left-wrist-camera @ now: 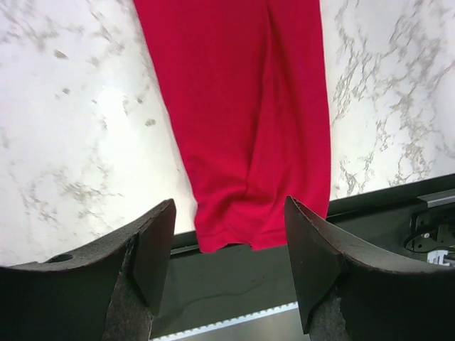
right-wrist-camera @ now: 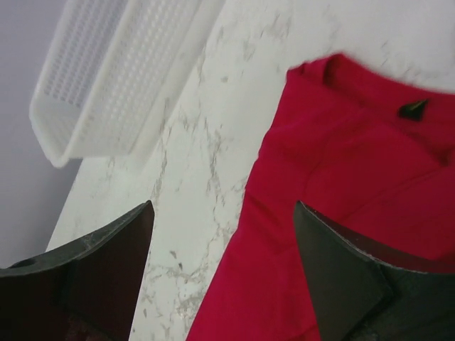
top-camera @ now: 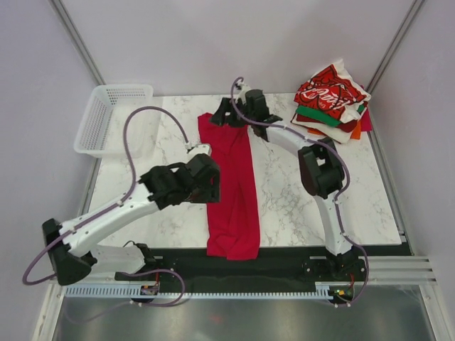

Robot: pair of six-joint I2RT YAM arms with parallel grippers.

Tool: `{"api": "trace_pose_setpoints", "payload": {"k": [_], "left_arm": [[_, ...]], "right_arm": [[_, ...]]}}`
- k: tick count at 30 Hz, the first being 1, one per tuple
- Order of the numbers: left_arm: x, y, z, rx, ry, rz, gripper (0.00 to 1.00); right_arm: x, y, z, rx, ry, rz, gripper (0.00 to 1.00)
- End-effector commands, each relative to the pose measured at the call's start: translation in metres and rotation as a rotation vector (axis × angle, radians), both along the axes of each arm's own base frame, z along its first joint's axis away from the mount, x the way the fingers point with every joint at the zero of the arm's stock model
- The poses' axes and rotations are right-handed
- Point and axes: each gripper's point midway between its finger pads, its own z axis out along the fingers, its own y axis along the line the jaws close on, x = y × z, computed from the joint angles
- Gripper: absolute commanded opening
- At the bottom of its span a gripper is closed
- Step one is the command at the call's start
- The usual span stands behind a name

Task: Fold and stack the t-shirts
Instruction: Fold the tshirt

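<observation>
Cloth hangs over the near edge of the table: the hem of the plain crimson t-shirt spills off the marble onto the black rail in front of the arm bases. From there the shirt runs away from the robot as one long narrow strip, its sides already turned in, lying flat in the middle of the table.

Partway up the strip, the left gripper hovers above the shirt's left edge. Its jaws stand apart with nothing between them, and its wrist camera looks back along the cloth toward the hem.

At the far end, the right gripper hangs over the collar corner on the shirt's left side. It is also spread wide and empty, with the neckline and its small dark label in its view.

Beyond, at the far right corner, sits the stack of folded t-shirts, a red one with white script on top. The white mesh basket stands at the far left, well apart from the work.

The lengthwise fold looks done, so the step in hand is probably the crosswise fold. That calls for a pinch on one end of the strip at both corners, most likely the overhanging hem or the collar. The end must then be carried over the other while the layers stay aligned, so the sides do not slip open, before the shirt goes to the stack.
</observation>
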Motion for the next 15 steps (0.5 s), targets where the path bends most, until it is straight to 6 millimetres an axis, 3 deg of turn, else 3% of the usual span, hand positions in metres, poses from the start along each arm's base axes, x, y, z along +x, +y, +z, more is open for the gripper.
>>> {"api": "trace_pose_setpoints", "payload": {"k": [1,3,6,7,8,9,11,13,14,15], "left_arm": [[0.01,0.043,0.046,0.007,-0.159,0.004,0.71],[0.008,0.062,0.058,0.005,-0.229,0.019,0.71],[0.007,0.085,0.056,0.038,-0.286,0.054,0.72],[0.006,0.09,0.051,0.052,-0.289,0.059,0.72],[0.006,0.092,0.049,0.058,-0.294,0.057,0.72],[0.006,0.094,0.049,0.058,-0.304,0.056,0.72],[0.006,0.103,0.05,0.045,-0.351,0.077,0.72],[0.005,0.111,0.038,0.072,-0.362,0.094,0.72],[0.006,0.116,0.037,0.079,-0.378,0.114,0.72],[0.006,0.119,0.035,0.08,-0.384,0.122,0.72]], "right_arm": [[-0.015,0.03,-0.038,-0.022,0.084,0.044,0.86],[-0.011,0.034,-0.055,-0.02,0.129,0.024,0.86],[0.0,0.031,-0.076,-0.041,0.159,-0.024,0.86],[0.001,0.031,-0.083,-0.052,0.166,-0.027,0.87],[0.004,0.03,-0.103,-0.071,0.189,-0.03,0.88],[0.016,0.031,-0.095,-0.059,0.156,-0.035,0.89],[0.028,0.027,-0.117,-0.084,0.191,-0.043,0.89],[0.035,0.027,-0.132,-0.089,0.209,-0.032,0.89],[0.031,0.026,-0.162,-0.107,0.262,-0.021,0.89],[0.042,0.027,-0.15,-0.082,0.233,-0.013,0.9]]}}
